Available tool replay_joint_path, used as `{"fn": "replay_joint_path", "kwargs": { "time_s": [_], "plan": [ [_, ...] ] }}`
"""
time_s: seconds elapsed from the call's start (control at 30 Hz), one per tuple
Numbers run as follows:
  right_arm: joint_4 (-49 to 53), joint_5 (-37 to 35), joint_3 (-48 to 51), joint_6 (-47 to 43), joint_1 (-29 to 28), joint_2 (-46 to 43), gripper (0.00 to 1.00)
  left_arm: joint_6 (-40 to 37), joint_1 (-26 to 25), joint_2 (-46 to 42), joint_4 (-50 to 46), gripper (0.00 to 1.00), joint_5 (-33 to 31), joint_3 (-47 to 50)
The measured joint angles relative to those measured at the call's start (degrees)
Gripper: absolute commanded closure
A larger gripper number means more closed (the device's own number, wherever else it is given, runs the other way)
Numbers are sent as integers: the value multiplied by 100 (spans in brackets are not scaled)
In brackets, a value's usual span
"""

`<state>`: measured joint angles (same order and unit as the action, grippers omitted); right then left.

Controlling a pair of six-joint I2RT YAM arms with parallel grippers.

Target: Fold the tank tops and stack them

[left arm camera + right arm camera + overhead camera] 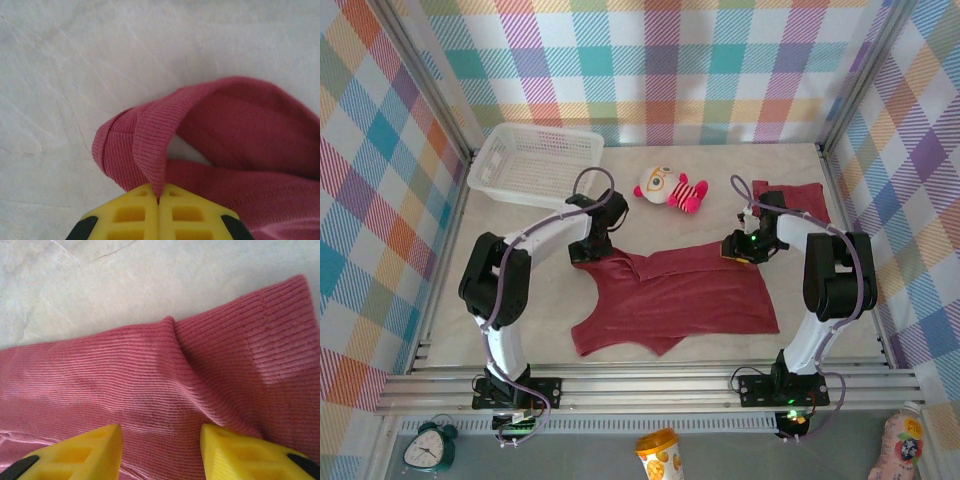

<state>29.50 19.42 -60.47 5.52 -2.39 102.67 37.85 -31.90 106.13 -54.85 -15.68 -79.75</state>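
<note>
Now left fingers [130, 215] clench the tank top [670, 295], right fingers [85, 450] parted over it; fold barely begun, other top [795, 195] beyond them looks folded.

**Two arms bent low over the table, elbows raised**

The left arm [532, 236] reaches forward and inward from its base. The left gripper [159, 194] points down, with its yellow fingers [131, 215] pressed together on a ribbed edge of the tank top [245, 125]. The right arm [825, 262] folds inward. The right gripper [161, 431] sits low against the same cloth, jaws standing apart.
</note>
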Motion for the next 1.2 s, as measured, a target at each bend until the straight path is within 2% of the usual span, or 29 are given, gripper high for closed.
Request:
{"fn": "replay_joint_path", "kwargs": {
  "time_s": [0.2, 0.5, 0.87, 1.2],
  "plan": [
    [15, -35, 2, 0, 24, 4, 56, -20, -136, -450, 160, 93, 103, 525],
    [103, -122, 2, -7, 63, 4, 56, -337, -118, -459, 282, 85, 105, 1025],
    [170, -166, 2, -44, 212, 4, 56, -920, 267, -90, 420, 77, 210, 1285],
    [170, -175, 2, -44, 232, 17, 56, -1403, 649, 42, 387, 75, -203, 1023]
  ]
}}
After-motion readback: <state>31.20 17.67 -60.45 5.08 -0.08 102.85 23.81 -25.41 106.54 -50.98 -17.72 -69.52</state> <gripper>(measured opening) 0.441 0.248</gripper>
